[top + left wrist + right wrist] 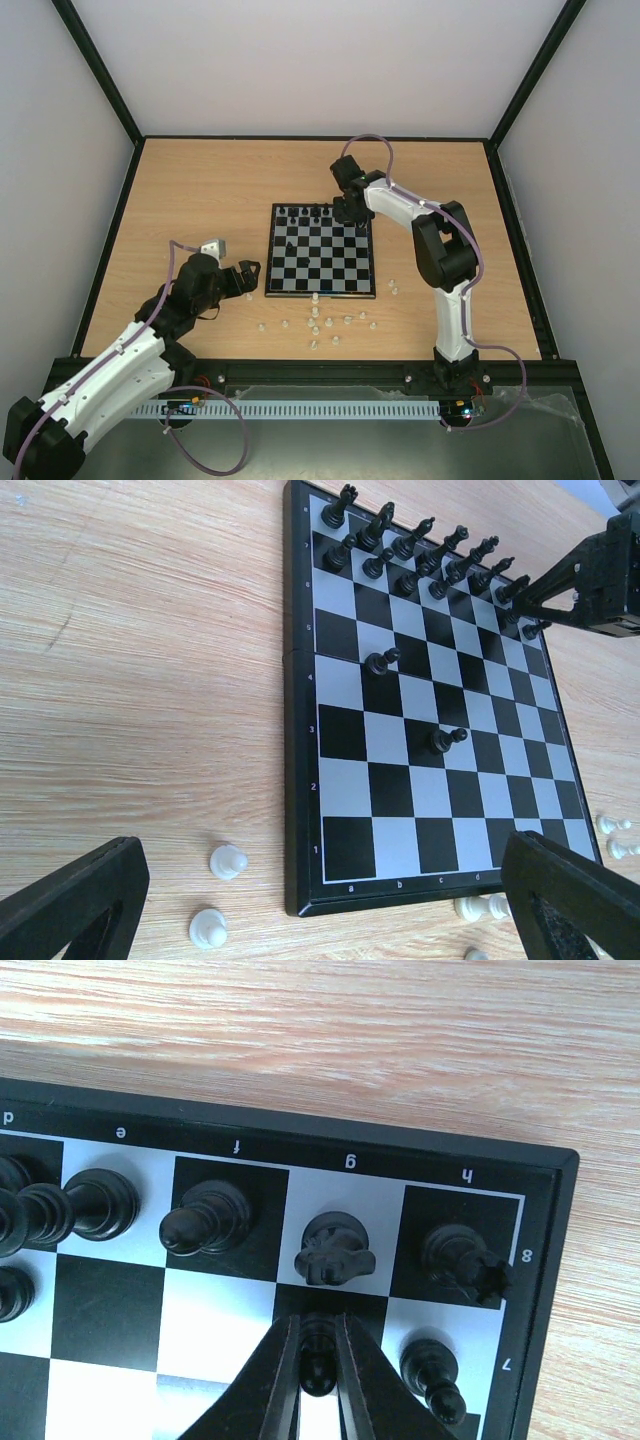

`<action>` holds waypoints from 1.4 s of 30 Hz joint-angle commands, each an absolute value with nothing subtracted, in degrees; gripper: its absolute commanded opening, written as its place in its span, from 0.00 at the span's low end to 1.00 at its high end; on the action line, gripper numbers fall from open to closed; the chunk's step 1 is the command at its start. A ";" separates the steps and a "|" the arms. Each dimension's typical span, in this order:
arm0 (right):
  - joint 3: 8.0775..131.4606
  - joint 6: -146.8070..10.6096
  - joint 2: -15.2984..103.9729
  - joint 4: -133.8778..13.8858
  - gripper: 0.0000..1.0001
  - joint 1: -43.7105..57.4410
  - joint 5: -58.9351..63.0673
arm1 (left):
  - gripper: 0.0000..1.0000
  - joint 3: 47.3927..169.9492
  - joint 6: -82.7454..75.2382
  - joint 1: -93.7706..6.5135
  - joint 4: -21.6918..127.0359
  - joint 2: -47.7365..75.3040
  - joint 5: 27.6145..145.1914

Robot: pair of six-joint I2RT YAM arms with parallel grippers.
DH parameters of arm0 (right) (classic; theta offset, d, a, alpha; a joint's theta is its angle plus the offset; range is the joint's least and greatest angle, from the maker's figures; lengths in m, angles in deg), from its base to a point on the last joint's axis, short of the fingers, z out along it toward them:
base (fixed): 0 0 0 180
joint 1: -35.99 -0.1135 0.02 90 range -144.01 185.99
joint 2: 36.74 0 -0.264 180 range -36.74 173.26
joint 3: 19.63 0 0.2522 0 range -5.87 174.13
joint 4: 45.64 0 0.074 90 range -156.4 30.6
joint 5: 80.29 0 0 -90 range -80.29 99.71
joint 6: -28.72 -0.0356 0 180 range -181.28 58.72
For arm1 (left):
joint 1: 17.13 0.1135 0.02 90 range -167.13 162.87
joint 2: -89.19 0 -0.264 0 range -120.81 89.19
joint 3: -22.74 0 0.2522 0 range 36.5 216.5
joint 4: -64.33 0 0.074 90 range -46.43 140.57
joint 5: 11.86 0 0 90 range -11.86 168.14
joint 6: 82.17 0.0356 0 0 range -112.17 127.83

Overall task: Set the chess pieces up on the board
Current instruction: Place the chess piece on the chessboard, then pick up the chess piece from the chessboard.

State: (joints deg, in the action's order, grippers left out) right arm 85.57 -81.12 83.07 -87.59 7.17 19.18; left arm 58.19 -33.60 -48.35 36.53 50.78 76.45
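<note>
From above, the board (320, 262) lies mid-frame on the wooden bench (200, 180). The right tool (350, 212) sits over the board's upper right corner, among the black pieces (305, 212) lined along its upper edge; its jaws cannot be read from here. The left tool (243, 277) hovers just left of the board's lower left corner, spread wide and empty. White pieces (320, 322) are scattered on the bench below the board's lower edge.

In the left wrist view, the left tool's two fingers (70, 905) fill the lower corners, far apart, with the board's near edge between them. Border writing reads a, b, c along the bottom and 1 to 5 up the left side. Two of the black pieces stand alone mid-board, and two white pieces sit on the bench at lower left.

In the right wrist view, the right tool is closed on a black pawn (318, 1372) at bottom centre, on the g-file square of rank 7 — just below the knight (335, 1252). Inverted letters d, e, f, g, h run along the border, with 8 and 7 on the right.
</note>
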 commanded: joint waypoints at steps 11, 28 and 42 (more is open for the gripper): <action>86.34 -80.80 84.80 -89.70 0.13 7.52 19.47 | 0.99 57.17 -33.70 -48.21 37.64 51.84 76.74; 82.02 -81.12 74.71 -90.22 0.36 6.26 19.80 | 1.00 58.31 -33.19 -48.24 36.27 51.92 75.04; 70.22 -81.76 64.51 -85.82 0.75 -6.61 10.04 | 1.00 60.78 -34.83 -48.04 35.92 52.18 73.36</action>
